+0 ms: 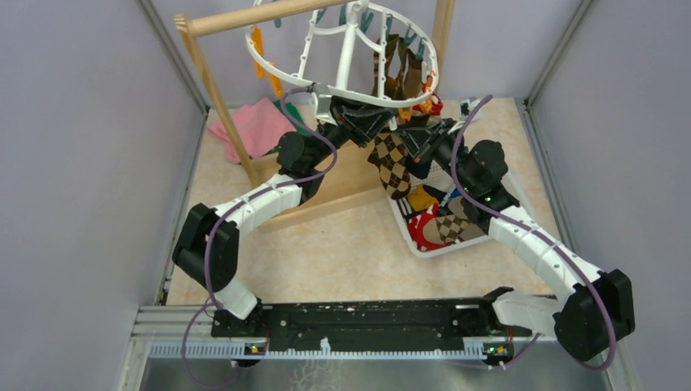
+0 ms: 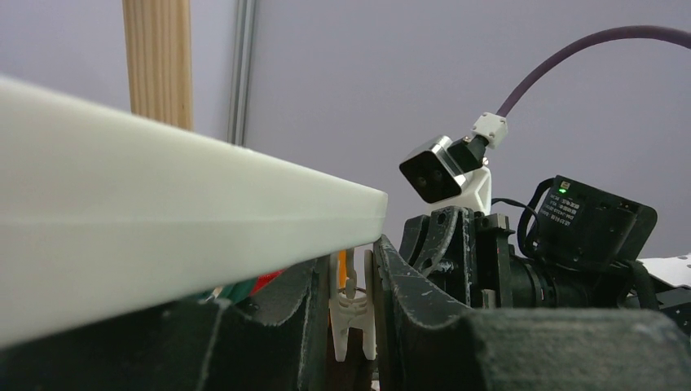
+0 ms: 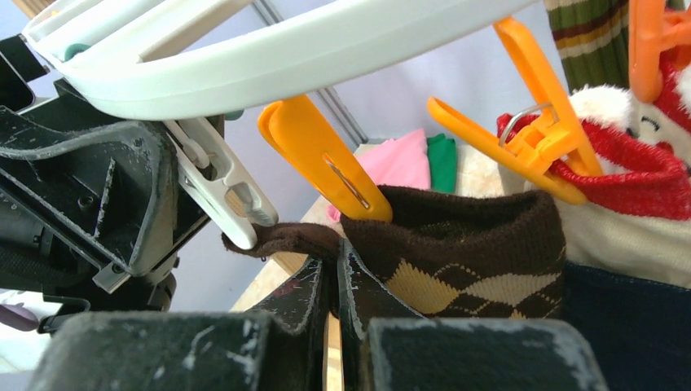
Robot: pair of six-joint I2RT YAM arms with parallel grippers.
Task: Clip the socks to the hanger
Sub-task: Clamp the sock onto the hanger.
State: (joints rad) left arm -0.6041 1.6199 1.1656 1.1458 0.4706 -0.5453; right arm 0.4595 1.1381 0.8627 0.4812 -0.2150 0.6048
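Both arms are built the same. The left arm [image 1: 262, 198] and the right arm [image 1: 534, 239] have smooth white shells on the long links and bulky black housings at the joints. A purple cable [image 1: 213, 244] loops along each one. They sit on a black base rail [image 1: 358, 319] flecked with white. A small green light [image 1: 487, 198] glows on the right arm. Its wrist camera [image 2: 434, 169] is a black-and-silver block on a white bracket. The left gripper [image 2: 354, 277] has chunky black fingers [image 2: 420, 297], scuffed pale.

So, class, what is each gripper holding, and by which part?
The right gripper pinches the brown argyle sock at its cuff edge; the left gripper squeezes a white clip under the hanger, by its handle ends.
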